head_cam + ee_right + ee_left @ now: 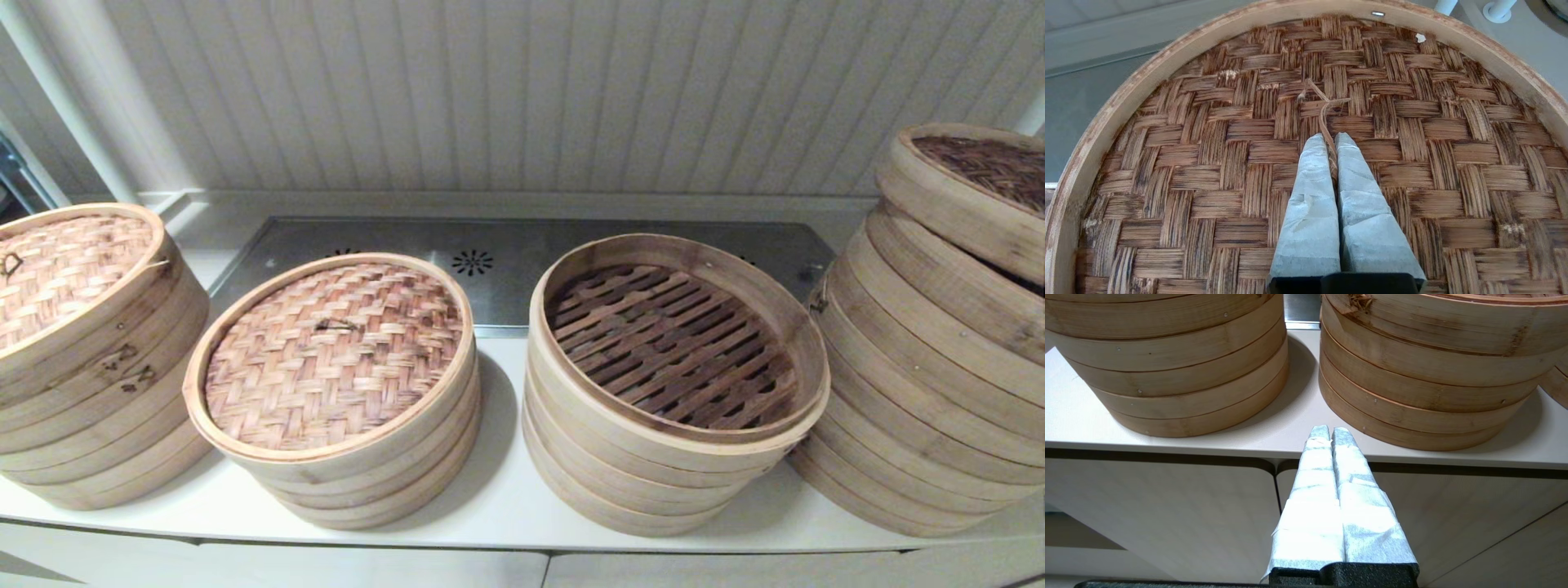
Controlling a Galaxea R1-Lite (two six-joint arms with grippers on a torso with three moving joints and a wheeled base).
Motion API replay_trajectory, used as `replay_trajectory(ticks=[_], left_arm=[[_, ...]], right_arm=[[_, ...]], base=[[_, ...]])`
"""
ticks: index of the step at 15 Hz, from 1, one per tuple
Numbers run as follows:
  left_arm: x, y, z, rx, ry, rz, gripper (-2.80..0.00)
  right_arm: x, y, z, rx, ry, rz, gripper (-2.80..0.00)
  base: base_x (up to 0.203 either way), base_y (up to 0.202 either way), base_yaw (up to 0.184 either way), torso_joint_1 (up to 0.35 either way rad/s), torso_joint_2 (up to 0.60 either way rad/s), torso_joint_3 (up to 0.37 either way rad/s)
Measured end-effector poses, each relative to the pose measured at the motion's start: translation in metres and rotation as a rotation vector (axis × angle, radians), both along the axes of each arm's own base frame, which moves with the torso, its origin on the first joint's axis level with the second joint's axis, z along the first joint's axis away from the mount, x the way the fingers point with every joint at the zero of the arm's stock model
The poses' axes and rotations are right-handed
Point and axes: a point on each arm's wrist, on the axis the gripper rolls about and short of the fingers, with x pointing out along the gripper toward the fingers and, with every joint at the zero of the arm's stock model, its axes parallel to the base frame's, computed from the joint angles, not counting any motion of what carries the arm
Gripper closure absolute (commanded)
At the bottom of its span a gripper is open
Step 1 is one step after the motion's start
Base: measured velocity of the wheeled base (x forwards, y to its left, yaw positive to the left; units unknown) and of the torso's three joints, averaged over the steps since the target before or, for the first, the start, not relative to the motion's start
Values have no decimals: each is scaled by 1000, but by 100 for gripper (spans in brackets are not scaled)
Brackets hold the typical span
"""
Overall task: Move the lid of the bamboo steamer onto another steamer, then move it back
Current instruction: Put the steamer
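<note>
The right gripper (1329,141) is clenched on the thin loop handle (1325,110) of a dark woven round bamboo steamer lid (1306,163), which sits tilted atop the far-right steamer stack (922,392). The open slatted steamer (673,343) beside it lacks a lid, probably its home. The left gripper (1329,433), fingers pressed together and empty, idles over the white counter's front edge (1167,441).

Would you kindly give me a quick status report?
Right tool shut on dark lid's loop. Left tool shut, parked over counter's front edge. Open steamer uncovered.

lid (976,184) tilted atop rightmost steamer stack (922,384)
</note>
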Motion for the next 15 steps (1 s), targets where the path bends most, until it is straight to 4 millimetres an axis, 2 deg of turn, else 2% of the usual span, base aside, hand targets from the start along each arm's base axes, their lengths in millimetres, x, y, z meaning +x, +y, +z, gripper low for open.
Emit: replay_trajectory(ticks=[15], left_arm=[[0,0,0,4,0,-1,0]], right_arm=[[-12,4,6,-18,-14,-1,0]], base=[[0,0,0,0,0,0]])
